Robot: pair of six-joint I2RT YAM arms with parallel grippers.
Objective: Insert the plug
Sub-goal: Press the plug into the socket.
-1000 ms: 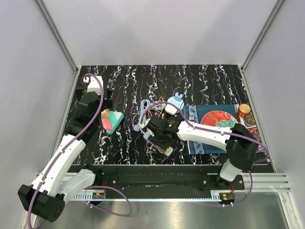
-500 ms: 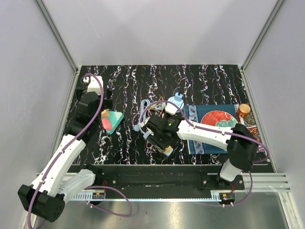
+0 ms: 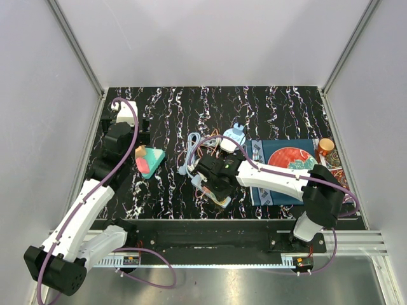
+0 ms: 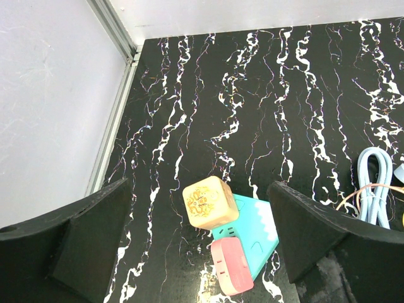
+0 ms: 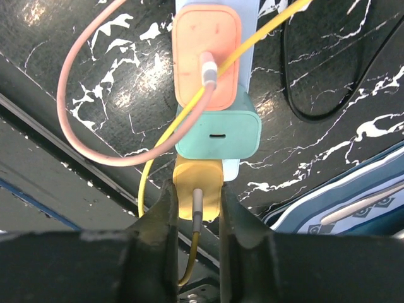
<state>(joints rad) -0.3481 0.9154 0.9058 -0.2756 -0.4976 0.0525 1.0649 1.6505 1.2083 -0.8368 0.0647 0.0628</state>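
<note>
my right jaws clenched on the yellow plug (image 5: 197,183), plug at the pale blue strip (image 5: 248,57) just beside the teal charger (image 5: 218,132), my left jaws released wide above the desk (image 4: 252,76)

In the right wrist view I see only the upper face of the yellow plug (image 5: 197,183). Its sides and lower end are behind the blurred fingers (image 5: 158,214) of the right gripper (image 5: 197,189). Above the plug, chargers cover most of the pale blue strip (image 5: 247,57), so I cannot tell whether the plug's pins are seated. The yellow cable (image 5: 265,28) above the plug runs off the top edge. From overhead, the plug is too small to judge.
</note>
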